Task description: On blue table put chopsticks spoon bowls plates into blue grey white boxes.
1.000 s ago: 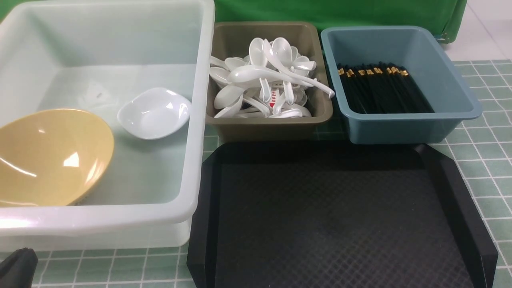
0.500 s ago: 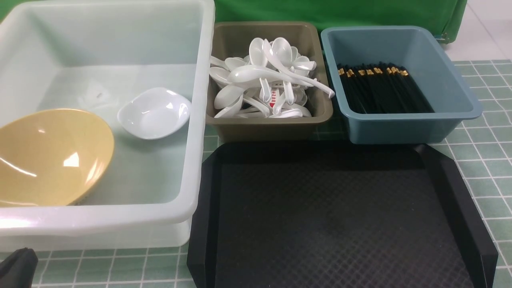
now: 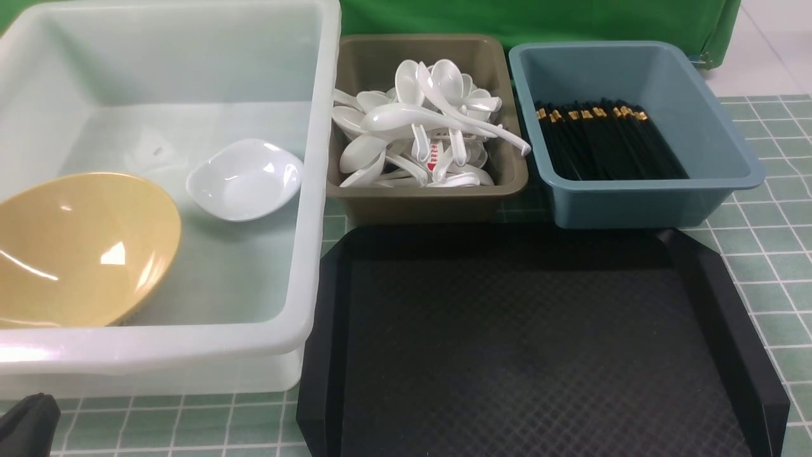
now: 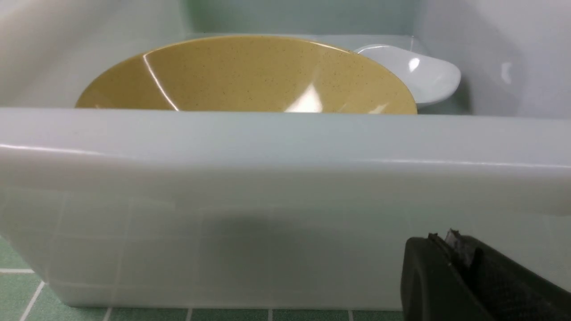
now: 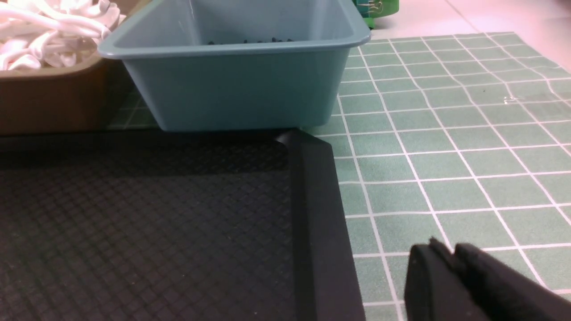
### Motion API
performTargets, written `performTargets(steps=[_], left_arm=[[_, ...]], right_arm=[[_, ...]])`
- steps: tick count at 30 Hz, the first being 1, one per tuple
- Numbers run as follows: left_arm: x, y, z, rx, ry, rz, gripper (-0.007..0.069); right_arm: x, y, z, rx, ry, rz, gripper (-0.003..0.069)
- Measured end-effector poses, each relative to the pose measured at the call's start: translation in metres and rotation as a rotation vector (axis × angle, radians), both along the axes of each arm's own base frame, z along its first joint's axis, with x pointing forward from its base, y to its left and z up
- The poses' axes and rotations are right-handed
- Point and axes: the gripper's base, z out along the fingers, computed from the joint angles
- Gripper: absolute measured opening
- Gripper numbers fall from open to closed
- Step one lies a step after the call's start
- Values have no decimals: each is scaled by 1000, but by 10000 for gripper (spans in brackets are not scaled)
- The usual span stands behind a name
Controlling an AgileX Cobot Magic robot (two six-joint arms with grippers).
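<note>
Since the tray point(image 3: 520, 330) shows only its bare black floor, nothing seems left to pick up, and what matters is how each arm lies to the boxes already filled.

The left gripper point(image 4: 446, 243) sits low at the near left corner of the table point(image 3: 774, 254), just outside the near wall of the white box point(image 3: 314, 190). Its fingers are pressed together and hold nothing. The bowl point(image 3: 76, 247) lies straight beyond that wall, tilted against the near left of the box floor, with the plate point(image 3: 244, 181) farther in and to its right (a small white dish, apart from the bowl). This arm is plainly the nearer one to both.

The right gripper point(image 5: 450, 252) hovers over the cloth at the near right, just beside the tray's right rim. Its fingers are drawn together with barely a seam between them, and nothing is in them. The blue box point(image 3: 634, 203) stands far and to the left of it, touching the tray's far edge. The chopsticks point(image 3: 602, 143) lie inside in one bundle, long axis running near to far, gold tips at the far end. The spoons point(image 3: 425, 127) are heaped in the grey box point(image 3: 419, 197) between the other two, one handle overhanging its right rim.

My judgement is that the sorting is finished and both arms are parked.
</note>
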Motion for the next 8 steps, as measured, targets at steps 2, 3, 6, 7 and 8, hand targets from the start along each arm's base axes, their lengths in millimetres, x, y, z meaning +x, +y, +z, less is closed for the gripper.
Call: performTargets(steps=[2,3,6,7,8], left_arm=[[0,0,0,0,0,0,-13],[0,0,0,0,0,0,-13],[0,0,0,0,0,0,-13],[0,0,0,0,0,0,-13],[0,0,0,0,0,0,-13]], right_arm=[[0,0,0,0,0,0,103],[0,0,0,0,0,0,104],[0,0,0,0,0,0,107],[0,0,0,0,0,0,107],[0,0,0,0,0,0,107]])
